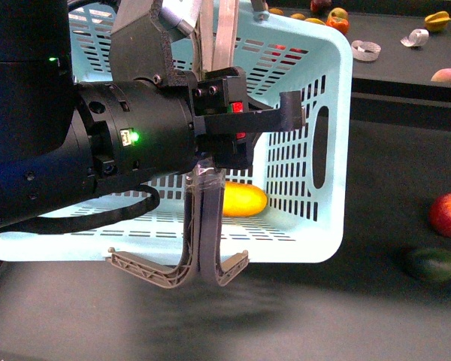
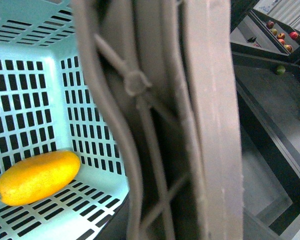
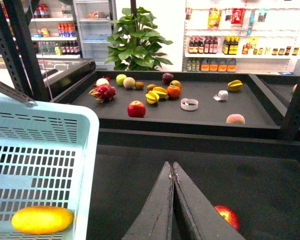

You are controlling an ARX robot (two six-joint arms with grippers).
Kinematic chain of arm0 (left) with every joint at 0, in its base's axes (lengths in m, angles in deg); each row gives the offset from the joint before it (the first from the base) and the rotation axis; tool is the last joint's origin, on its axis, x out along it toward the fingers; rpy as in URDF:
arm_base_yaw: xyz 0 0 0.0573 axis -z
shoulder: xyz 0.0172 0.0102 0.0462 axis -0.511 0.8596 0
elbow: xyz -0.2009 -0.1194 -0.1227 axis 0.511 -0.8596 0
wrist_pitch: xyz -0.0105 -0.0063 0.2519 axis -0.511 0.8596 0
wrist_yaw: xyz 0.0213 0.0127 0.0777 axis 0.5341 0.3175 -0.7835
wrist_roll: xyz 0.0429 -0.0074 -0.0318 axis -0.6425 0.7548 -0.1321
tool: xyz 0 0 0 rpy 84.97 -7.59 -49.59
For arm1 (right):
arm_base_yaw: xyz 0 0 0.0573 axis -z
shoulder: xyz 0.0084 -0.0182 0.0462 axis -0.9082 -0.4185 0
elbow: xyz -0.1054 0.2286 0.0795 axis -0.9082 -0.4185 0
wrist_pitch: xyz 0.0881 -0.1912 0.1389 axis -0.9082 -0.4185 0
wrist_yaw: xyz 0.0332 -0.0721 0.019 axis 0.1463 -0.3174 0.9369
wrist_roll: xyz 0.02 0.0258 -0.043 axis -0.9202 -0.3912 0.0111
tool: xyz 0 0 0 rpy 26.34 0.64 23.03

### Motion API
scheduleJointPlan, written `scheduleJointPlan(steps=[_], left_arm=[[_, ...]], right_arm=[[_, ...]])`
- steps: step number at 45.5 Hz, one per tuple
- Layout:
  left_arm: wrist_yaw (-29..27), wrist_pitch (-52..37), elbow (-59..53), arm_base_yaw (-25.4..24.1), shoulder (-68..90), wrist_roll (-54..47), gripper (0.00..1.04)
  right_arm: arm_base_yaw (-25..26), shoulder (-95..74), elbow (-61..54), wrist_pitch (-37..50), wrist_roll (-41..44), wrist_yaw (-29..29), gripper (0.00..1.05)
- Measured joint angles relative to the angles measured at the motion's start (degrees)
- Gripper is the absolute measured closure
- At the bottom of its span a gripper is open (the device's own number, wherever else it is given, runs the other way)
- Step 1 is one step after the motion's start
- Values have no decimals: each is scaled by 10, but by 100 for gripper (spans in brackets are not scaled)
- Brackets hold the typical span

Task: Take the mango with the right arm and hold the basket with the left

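Observation:
The light turquoise basket (image 1: pixel 327 150) hangs lifted and tilted, with my left gripper (image 1: pixel 286 113) shut on its two grey-brown handles (image 1: pixel 203 226). The yellow mango (image 1: pixel 243 200) lies alone on the basket's slotted floor. In the left wrist view the handles (image 2: pixel 155 125) fill the middle, hiding the fingers, and the mango (image 2: pixel 37 177) lies beside them in the basket (image 2: pixel 25 90). My right gripper (image 3: pixel 172 167) is shut and empty over the dark table, outside the basket (image 3: pixel 50 125) and away from the mango (image 3: pixel 42 219). It does not show in the front view.
A red apple (image 1: pixel 449 214) and a dark green fruit (image 1: pixel 434 265) lie on the dark table right of the basket. The raised back shelf holds a star fruit (image 1: pixel 437 20), a peach (image 1: pixel 447 76) and several more fruits. The apple (image 3: pixel 227 216) sits well below the right gripper.

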Motion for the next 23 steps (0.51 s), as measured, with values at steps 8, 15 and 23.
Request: scheduleJointPlan(steps=[8, 15, 23], left_arm=[[1, 0, 0, 0, 0, 0, 87], [1, 0, 0, 0, 0, 1, 87], [1, 0, 0, 0, 0, 0, 87]], right_arm=[[0, 40, 0, -38, 0, 0, 103], [0, 66, 0, -64, 0, 0, 103], [0, 90, 0, -87, 0, 0, 103]])
